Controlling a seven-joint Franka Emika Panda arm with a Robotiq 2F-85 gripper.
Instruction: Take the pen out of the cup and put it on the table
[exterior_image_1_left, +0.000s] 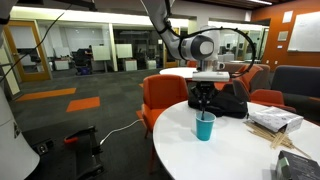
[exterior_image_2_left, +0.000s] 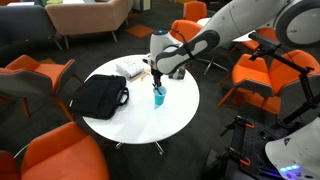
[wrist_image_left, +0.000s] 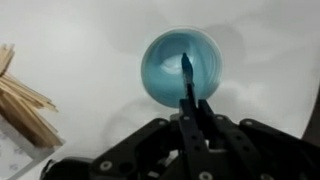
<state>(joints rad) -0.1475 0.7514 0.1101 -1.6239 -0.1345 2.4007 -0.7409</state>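
The gripper (wrist_image_left: 190, 108) hangs above the small teal-blue plastic cup (wrist_image_left: 160, 70) on the round white table (wrist_image_left: 90, 40), jaws pinched on the thin dark pen (wrist_image_left: 186, 68).

Glossy teal plastic cup (wrist_image_left: 160, 72); smooth matt white table (wrist_image_left: 80, 40); black cloth bag (exterior_image_2_left: 100, 95).

Office: glass-walled rooms (exterior_image_1_left: 100, 45), orange chairs (exterior_image_2_left: 45, 150)

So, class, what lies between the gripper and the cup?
Only the pen: in the wrist view it runs from the closed fingertips of the gripper down into the cup.
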